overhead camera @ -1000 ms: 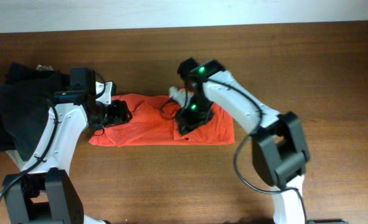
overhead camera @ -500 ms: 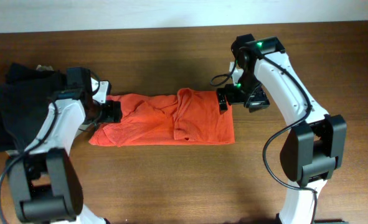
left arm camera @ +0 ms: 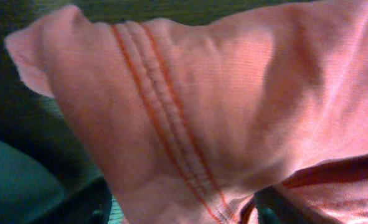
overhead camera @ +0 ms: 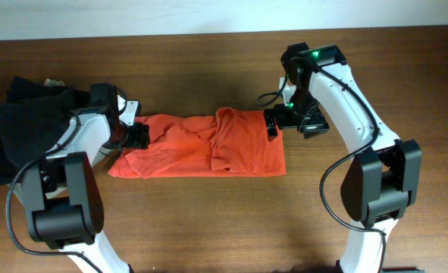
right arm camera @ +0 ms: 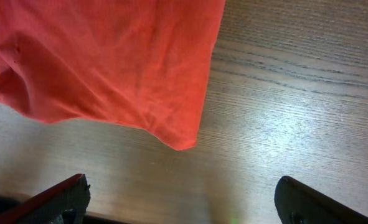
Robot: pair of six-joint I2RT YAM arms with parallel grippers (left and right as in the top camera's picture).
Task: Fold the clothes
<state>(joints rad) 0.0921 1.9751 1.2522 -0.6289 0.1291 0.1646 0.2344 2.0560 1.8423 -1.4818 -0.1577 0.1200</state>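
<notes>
Shirt (overhead camera: 208, 148) long axis runs left-right on tabletop (overhead camera: 208, 227); left gripper (overhead camera: 138, 135) at left end, cloth between jaws, hold unclear; right gripper (overhead camera: 273, 124) spread wide, empty, beside right end

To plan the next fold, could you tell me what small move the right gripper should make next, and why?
Probably ease the open right gripper forward and down to straddle the corner of the red-orange fabric T-shirt: that corner lies on the brown wooden table just ahead of it, ungripped.
</notes>
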